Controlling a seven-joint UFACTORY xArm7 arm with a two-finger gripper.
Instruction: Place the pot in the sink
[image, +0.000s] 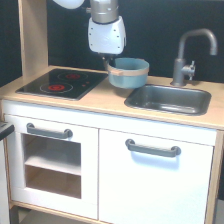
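The blue-grey pot (130, 73) with a pale tan band at its rim is between the hob and the sink, just left of the sink's back left corner. It is tilted slightly, at or just above the wooden counter. My gripper (111, 66) comes down from the white wrist (106, 34) and is shut on the pot's left rim; its fingers are mostly hidden by the wrist and the pot. The dark grey sink (192, 102) is set into the counter to the exterior view's right, with nothing in it. The grey curved faucet (189, 52) stands behind it.
A black hob (62, 83) with red rings lies on the counter to the exterior view's left. A wooden upright post (33, 35) stands at the back left. Below the counter (107, 102) are an oven door (50, 165) and a cupboard door (155, 185), each with a grey handle.
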